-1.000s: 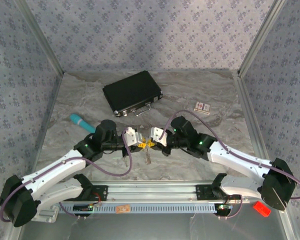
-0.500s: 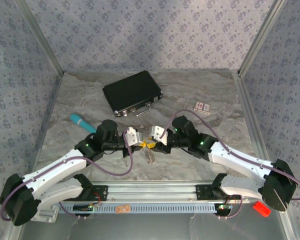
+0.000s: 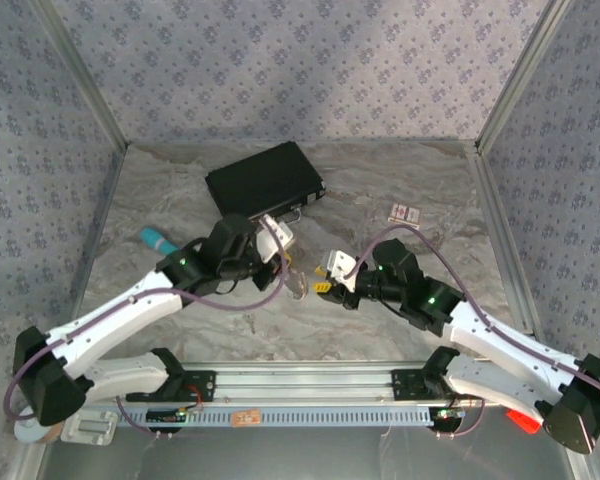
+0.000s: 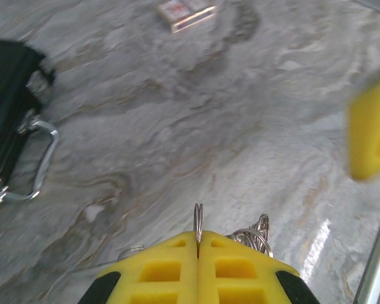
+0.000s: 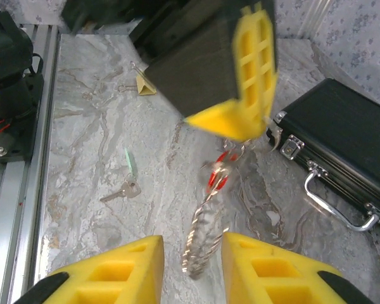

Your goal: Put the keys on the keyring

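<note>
My left gripper [image 3: 283, 252] hangs in front of the black case, shut on the thin metal keyring [image 4: 198, 218]. The hoop's twisted, beaded part [image 5: 202, 240] dangles below it with a red-headed key [image 5: 218, 174] on it, a little above the table. My right gripper [image 3: 322, 287] is just right of the hanging keyring [image 3: 298, 285]. It is open [image 5: 191, 266], and the hoop's lower end hangs just in front of the fingers, apparently without touching them. A plain silvery key [image 5: 121, 190] with a green tag lies on the table to the left in the right wrist view.
The black case [image 3: 265, 183] lies at the back, its handle [image 4: 41, 158] close to the left gripper. A teal stick [image 3: 158, 240] lies at the left and a small card box [image 3: 405, 213] at the back right. A yellow binder clip [image 5: 142, 85] lies near the rail.
My right gripper has opened and backed off to the right. My left gripper has lifted and swung back toward the black case, carrying the keyring with it.
</note>
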{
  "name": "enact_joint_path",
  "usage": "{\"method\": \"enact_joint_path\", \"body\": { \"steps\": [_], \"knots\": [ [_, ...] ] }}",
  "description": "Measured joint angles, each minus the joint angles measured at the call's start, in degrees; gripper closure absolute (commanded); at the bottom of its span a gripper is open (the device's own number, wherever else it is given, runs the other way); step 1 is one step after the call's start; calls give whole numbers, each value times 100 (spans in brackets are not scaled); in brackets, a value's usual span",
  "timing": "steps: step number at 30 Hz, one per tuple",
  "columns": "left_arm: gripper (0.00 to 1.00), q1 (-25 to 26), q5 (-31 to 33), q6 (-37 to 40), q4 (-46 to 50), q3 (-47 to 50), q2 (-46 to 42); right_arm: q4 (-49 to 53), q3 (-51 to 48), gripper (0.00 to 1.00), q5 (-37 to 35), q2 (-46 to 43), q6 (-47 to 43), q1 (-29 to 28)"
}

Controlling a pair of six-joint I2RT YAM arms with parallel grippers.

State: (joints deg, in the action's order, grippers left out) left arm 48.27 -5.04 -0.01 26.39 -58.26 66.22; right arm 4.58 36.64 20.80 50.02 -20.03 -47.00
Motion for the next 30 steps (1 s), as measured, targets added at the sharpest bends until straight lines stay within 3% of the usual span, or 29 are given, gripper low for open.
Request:
{"method": "enact_joint_path", "body": {
  "steps": [8,15,22,30],
  "knots": [
    [100,2,599,-1069,2140,-2363,1333,-463,-551,73,-409,-323,487,-715],
    [100,2,560,-1989,3733,-3995,2520,-1832,-697,73,-966,656,568,-1303],
    [100,-125,48,-2938,4811,-4363,2953,-3117,-732,78,-1504,1679,564,-1298],
    [100,-551,-841,-4277,5287,-4507,2986,-3832,-1198,79,-1912,1694,407,-1134]
  ]
}}
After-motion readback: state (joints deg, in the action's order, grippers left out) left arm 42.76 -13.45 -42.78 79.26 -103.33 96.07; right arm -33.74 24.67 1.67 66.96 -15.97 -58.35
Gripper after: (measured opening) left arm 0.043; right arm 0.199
